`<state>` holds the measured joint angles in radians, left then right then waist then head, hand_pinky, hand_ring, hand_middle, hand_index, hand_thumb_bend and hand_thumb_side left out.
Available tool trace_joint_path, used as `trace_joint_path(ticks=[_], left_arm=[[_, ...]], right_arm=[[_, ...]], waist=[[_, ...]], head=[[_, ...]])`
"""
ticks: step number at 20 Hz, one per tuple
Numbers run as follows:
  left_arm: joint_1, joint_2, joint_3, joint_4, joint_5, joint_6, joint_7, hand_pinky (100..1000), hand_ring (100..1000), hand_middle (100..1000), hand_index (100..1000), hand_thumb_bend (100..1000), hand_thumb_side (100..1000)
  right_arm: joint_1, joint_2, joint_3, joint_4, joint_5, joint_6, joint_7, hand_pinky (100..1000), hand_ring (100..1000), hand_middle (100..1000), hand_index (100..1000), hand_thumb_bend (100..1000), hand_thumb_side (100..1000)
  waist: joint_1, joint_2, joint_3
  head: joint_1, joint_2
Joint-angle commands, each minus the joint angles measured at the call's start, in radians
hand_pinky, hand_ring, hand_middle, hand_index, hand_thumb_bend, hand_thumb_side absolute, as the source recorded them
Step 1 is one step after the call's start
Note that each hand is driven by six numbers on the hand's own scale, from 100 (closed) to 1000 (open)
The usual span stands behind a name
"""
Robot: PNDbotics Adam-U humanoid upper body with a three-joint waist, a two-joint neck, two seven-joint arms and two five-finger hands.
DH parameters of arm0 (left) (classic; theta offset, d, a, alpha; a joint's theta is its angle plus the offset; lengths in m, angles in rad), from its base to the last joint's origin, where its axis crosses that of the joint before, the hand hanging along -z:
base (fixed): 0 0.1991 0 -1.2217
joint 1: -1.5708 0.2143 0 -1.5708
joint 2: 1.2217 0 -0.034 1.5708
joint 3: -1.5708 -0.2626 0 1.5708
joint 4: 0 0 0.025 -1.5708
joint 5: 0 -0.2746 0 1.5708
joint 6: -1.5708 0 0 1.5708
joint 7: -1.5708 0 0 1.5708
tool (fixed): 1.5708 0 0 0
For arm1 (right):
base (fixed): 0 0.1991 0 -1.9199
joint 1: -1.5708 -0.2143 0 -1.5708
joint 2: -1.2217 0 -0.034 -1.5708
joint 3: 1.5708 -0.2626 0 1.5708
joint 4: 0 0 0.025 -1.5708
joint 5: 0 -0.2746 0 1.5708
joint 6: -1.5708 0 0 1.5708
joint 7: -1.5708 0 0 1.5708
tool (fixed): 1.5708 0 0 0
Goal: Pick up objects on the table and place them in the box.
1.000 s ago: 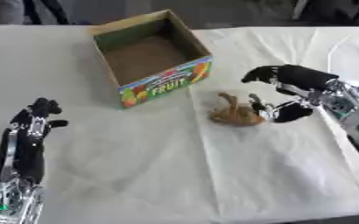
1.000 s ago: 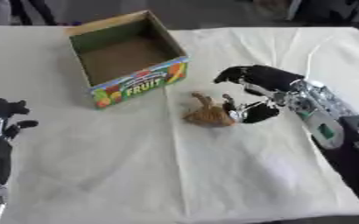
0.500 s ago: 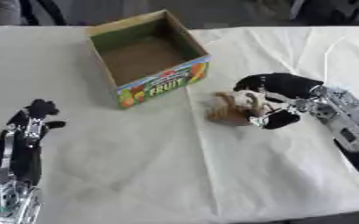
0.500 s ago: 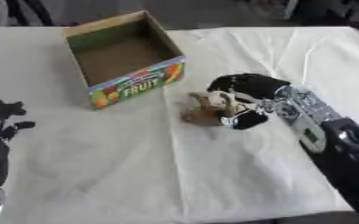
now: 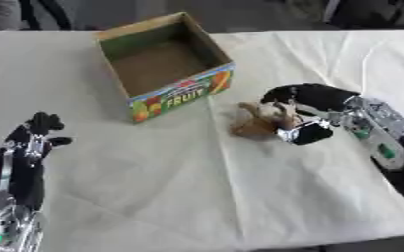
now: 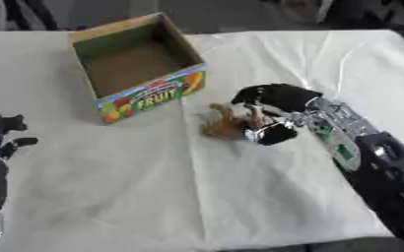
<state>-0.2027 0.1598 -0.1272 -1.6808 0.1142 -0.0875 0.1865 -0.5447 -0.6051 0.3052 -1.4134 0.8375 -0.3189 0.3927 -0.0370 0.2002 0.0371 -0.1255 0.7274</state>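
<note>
Cream cloth (image 5: 153, 197), creased along several fold lines, covers the whole table to its edges. Cardboard box (image 5: 164, 65), open-topped, brown inside, with a colourful panel reading FRUIT on its near side, stands on the cloth toward the far left of centre and holds nothing visible. Small brown object (image 5: 259, 121), irregular in shape, lies on the cloth just right of the box's near corner, apart from it. Right hand (image 5: 305, 106), black with silver parts, reaches in from the right; its fingers curl over the top of the brown object with the thumb below, closing round it. Left hand (image 5: 33, 140) rests at the lower left edge, fingers relaxed and pointing up, holding nothing. Dark floor and blurred dark shapes show beyond the table's far edge.
</note>
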Motion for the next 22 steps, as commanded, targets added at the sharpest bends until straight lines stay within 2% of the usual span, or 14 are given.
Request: trace_joint_path(ticks=[1,6,11,16,22], left_arm=[[-0.006,0.018,-0.001,-0.011,-0.001,-0.002,-0.001,617,875,532,627,552,681],[-0.007,0.019,0.0,-0.012,-0.001,-0.003,-0.001,617,875,533,627,554,680],[-0.007,0.018,-0.001,-0.012,-0.001,-0.004,-0.001,617,876,533,627,555,680],[-0.006,0.018,-0.002,-0.012,-0.001,-0.003,-0.002,617,876,533,627,555,681],[-0.006,0.017,-0.003,-0.011,0.001,-0.003,-0.004,617,877,533,628,555,681]], right_arm=[[-0.006,-0.046,-0.024,-0.058,-0.047,0.017,0.015,793,892,892,949,100,559],[0.013,-0.065,-0.036,-0.118,-0.1,0.046,0.049,803,903,901,953,100,621],[0.023,-0.061,-0.027,-0.134,-0.104,0.053,0.091,852,936,937,968,100,719],[0.023,-0.04,-0.01,-0.111,-0.032,0.04,0.101,874,946,951,980,104,730],[0.009,-0.003,-0.005,-0.034,0.064,0.026,0.058,885,949,954,982,144,743]], waist=[[-0.001,-0.015,-0.003],[-0.002,-0.015,-0.005],[-0.003,-0.016,-0.004],[-0.003,-0.015,-0.001],[0.0,-0.015,0.0]], head=[[-0.002,-0.013],[-0.003,-0.016],[-0.007,-0.016],[-0.012,-0.014],[-0.018,-0.016]])
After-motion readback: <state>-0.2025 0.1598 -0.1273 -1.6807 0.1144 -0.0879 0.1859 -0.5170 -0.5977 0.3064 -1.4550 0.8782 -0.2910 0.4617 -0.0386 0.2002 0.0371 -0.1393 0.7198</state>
